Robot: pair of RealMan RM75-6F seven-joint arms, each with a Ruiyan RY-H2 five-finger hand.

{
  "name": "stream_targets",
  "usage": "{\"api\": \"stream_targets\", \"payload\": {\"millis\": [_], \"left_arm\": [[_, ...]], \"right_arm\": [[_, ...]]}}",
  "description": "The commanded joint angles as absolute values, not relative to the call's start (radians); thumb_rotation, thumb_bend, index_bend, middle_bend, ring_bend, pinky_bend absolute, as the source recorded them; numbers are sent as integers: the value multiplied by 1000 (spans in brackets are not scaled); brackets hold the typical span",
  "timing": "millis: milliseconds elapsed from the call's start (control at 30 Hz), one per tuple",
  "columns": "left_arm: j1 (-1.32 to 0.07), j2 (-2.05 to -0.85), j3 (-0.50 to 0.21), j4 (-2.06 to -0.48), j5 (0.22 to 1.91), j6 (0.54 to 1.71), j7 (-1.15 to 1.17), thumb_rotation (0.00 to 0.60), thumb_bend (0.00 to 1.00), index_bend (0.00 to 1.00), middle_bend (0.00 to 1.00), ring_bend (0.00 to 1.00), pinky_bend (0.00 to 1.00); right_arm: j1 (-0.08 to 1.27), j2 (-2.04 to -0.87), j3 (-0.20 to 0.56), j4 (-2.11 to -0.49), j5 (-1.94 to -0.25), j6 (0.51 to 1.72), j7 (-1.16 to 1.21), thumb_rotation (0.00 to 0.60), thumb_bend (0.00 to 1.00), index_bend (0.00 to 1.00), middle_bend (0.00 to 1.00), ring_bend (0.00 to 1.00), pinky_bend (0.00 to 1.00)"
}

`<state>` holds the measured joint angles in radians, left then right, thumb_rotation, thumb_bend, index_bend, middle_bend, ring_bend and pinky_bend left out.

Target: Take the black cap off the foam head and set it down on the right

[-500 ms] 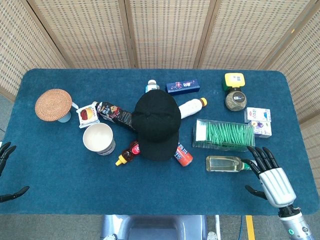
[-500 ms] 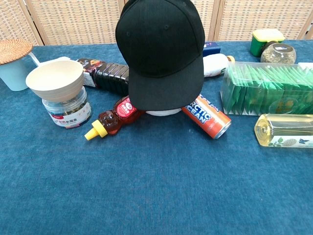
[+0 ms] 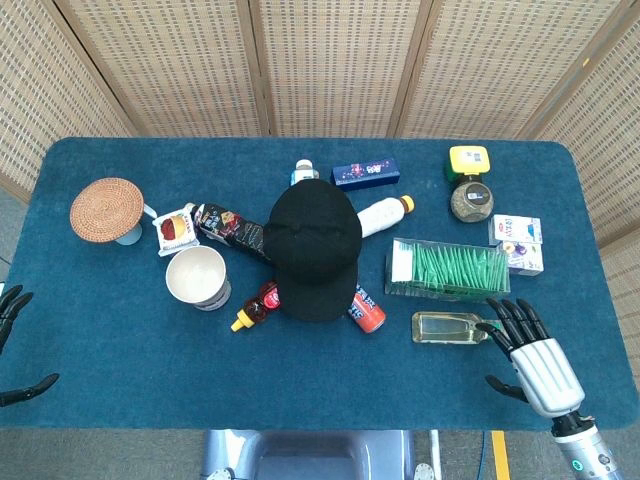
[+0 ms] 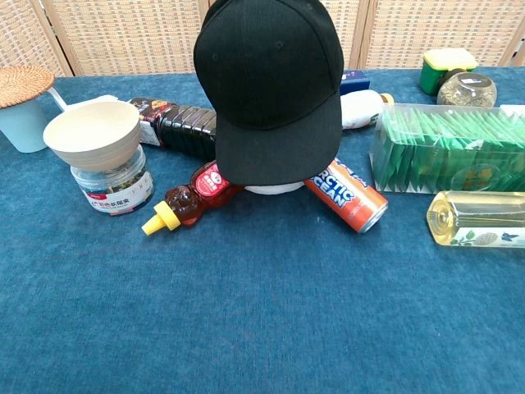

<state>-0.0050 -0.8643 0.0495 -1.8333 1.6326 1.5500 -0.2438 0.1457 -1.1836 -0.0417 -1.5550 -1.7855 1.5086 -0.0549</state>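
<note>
The black cap [image 3: 313, 247] sits on the foam head at the middle of the blue table, brim toward me. In the chest view the cap [image 4: 273, 86] covers the head; only a sliver of white foam [image 4: 272, 189] shows under the brim. My right hand [image 3: 535, 355] lies at the table's near right edge, fingers spread, holding nothing, just right of a clear bottle [image 3: 450, 327]. My left hand [image 3: 10, 340] shows only as dark fingertips at the far left edge, apart and empty. Neither hand appears in the chest view.
Around the head lie a honey bear bottle [image 4: 184, 203], a blue-orange can [image 4: 348, 194], a dark bottle [image 4: 180, 123] and a white bottle [image 3: 382, 214]. A bowl on a jar [image 4: 98, 148] stands left. A box of green packets [image 3: 447, 269] sits right.
My right hand has barely moved. The cap and everything else on the table stay as they were.
</note>
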Motion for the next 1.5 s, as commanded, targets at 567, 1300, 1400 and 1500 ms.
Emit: {"api": "stream_targets", "payload": {"millis": [567,1300,1400,1500], "left_arm": [[-31,-839,38,-1856,1591,1504,-255,600,111,0,0,0,34],[-36,-843,33,-1841,1575,1490,-281,600,112,0,0,0,34],[-37,-842,34,-1841,1577,1489,-284,600,112,0,0,0,35],[-36,-841,34,-1839,1577,1489,-287,600,112,0,0,0,34]], "right_arm": [[304,-1286,-24,-1510,-1932,1393,-179,600,57,259,121,95,123],[509,-1496,63,-1475,-2017,1278,-363,600,57,242,173,180,279],[535,-1532,61,-1449,-2027,1258,-374,600,57,242,174,180,286],[555,-1575,70,-1410,-2029,1249,-404,600,58,242,174,180,293]]}}
